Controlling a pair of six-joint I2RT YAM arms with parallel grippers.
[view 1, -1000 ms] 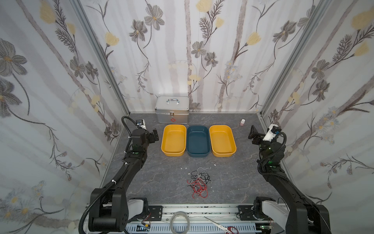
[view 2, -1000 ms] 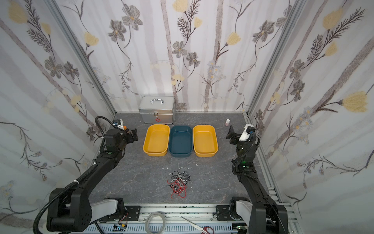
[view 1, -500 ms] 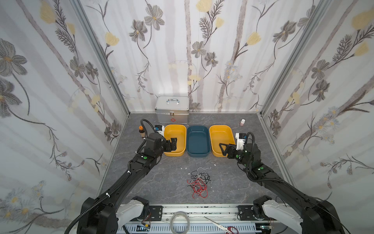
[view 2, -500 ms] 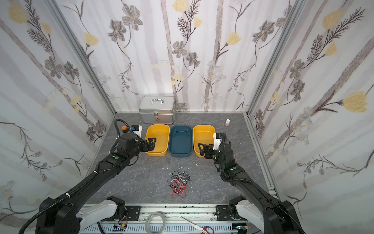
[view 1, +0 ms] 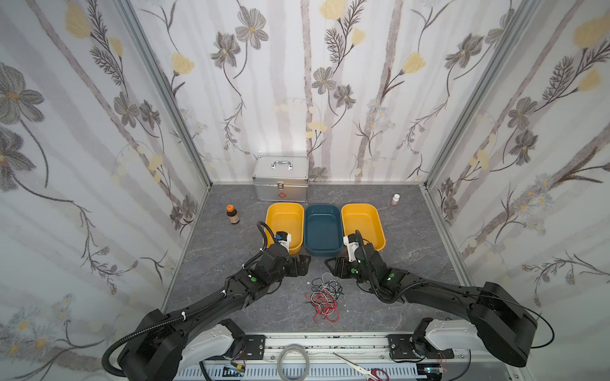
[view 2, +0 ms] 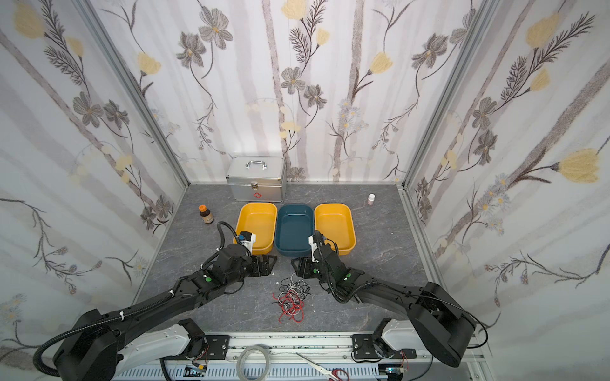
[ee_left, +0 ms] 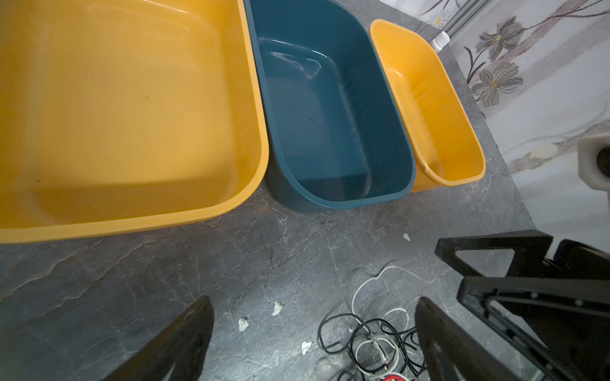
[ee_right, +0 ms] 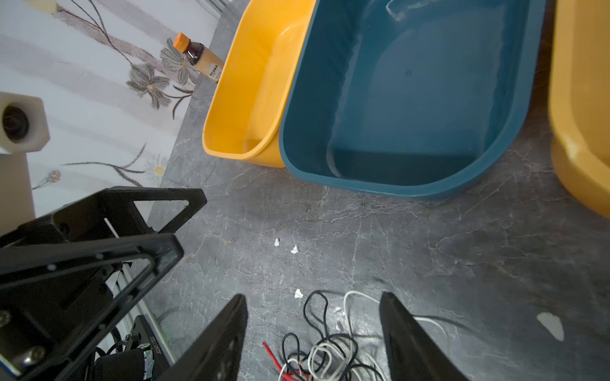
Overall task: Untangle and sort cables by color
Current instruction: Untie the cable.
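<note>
Likely, since the red, black and white cables (view 1: 325, 295) lie knotted on the surface (view 1: 416, 264) at 6 o'clock from the blue tray (view 1: 321, 251), one pinch may catch several colours; the left pincer (view 1: 303, 265) and right pincer (view 1: 331, 266), both spread and empty, could drag the whole clump.

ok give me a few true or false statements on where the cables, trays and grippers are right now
1. The cables lie in one tangle on the table, none in a tray. True.
2. The blue tray sits between the yellow trays. True.
3. The right gripper grips a red cable. False: its jaws stand apart, holding nothing.
4. The brown bottle lies inside a yellow tray. False: it stands on the table, outside the trays.
5. The left gripper is open. True.
</note>
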